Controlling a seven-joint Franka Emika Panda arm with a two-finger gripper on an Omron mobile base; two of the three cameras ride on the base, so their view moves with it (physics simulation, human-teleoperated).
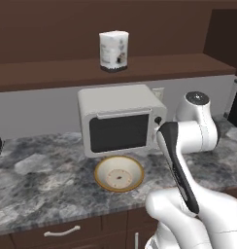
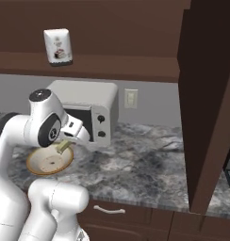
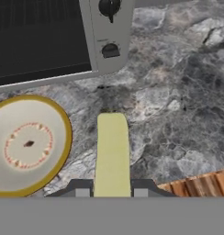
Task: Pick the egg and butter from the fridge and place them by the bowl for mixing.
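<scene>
Hand view first: the end effector [image 3: 112, 189] is seen pinched on the butter [image 3: 112, 153], the pale stick projecting forward from between the two dark tips. It is carried above the marbled tabletop [image 3: 178, 114], just beside the bowl [image 3: 26, 144], whose tan rim lies to the stick's left, with the microwave [image 3: 49, 36] beyond. From the right base view, the butter [image 2: 63, 147] is caught slanting down over the far edge of the bowl [image 2: 48, 162].

The placing step appears to be in hand. To be done well, the stick should be lowered onto bare stone clear of the rim, so it is left beside the bowl and not tipped into it; release is best held back until the butter is nearly resting, since a thin stick can roll or bounce.

No egg can be made out near the bowl. How high the butter hangs cannot be judged. In the left base view, the hand is masked by the arm's own links, though the bowl [image 1: 119, 173] is plain before the microwave [image 1: 120, 119].
</scene>
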